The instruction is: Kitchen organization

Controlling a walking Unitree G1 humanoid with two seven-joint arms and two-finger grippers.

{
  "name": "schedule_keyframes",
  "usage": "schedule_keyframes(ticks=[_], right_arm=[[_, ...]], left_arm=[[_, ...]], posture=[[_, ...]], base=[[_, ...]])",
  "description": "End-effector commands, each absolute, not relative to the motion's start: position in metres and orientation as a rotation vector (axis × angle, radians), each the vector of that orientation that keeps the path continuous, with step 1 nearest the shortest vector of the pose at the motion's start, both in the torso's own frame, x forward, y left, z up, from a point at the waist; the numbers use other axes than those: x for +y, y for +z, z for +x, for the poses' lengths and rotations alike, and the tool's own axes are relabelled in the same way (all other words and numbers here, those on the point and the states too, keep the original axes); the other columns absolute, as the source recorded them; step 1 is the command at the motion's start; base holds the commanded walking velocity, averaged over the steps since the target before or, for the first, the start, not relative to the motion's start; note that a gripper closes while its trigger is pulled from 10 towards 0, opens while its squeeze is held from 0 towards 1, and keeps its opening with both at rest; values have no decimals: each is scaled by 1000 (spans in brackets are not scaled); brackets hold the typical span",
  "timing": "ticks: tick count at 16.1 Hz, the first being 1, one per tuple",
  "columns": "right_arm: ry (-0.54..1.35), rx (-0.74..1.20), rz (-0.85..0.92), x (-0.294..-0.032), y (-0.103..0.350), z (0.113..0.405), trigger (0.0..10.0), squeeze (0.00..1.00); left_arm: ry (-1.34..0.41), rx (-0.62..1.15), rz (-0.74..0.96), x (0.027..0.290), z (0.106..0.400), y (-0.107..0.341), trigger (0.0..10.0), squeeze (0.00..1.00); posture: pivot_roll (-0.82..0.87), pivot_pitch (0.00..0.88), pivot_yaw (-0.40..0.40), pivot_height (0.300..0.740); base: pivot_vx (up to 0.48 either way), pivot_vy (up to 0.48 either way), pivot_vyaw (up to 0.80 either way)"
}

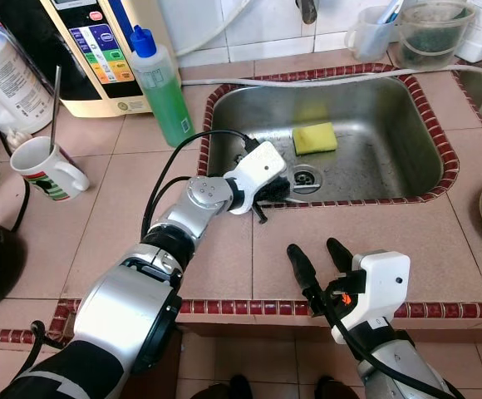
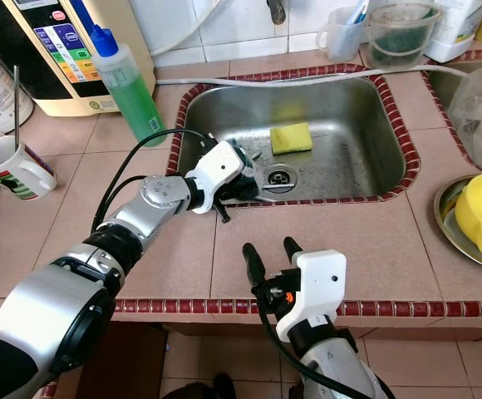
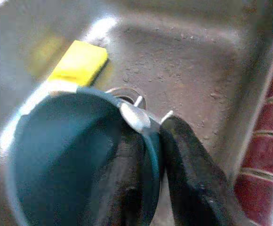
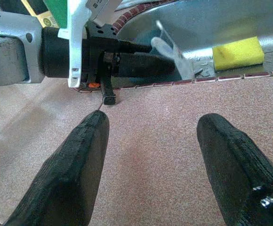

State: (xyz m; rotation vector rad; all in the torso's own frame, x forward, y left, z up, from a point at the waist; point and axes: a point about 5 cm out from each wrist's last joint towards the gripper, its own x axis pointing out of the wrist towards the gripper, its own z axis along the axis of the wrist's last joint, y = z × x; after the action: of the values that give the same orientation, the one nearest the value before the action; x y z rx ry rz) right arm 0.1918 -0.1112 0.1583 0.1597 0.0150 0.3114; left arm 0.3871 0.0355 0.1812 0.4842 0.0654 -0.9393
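Nearest me, my right gripper (image 1: 317, 254) hovers over the tiled counter (image 1: 391, 233), its 2 fingers spread apart and empty. Just beyond, my left gripper (image 1: 276, 188) reaches over the sink's (image 1: 424, 133) near rim, fingers pinched on the rim of a teal cup (image 3: 56, 155) above the drain. Farther in, a yellow sponge (image 1: 314, 138) lies on the sink floor.

left gripper (image 1: 284, 189) extended forward, jaws clamped; right gripper (image 1: 317, 258) held low, jaws spread
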Motion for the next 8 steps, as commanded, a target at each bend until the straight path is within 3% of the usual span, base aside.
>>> schedule_keyframes(ticks=[1, 8], right_arm=[[320, -10, 163, -109, 164, 189, 10000, 0], [314, -20, 145, -111, 163, 195, 10000, 0]], left_arm=[[-932, 83, 478, 43, 390, 183, 10000, 1000], [-924, 81, 506, 47, 392, 186, 10000, 1000]], posture=[[-277, 225, 200, 740], [-267, 216, 202, 740]], base=[[0, 0, 0], [0, 0, 0]])
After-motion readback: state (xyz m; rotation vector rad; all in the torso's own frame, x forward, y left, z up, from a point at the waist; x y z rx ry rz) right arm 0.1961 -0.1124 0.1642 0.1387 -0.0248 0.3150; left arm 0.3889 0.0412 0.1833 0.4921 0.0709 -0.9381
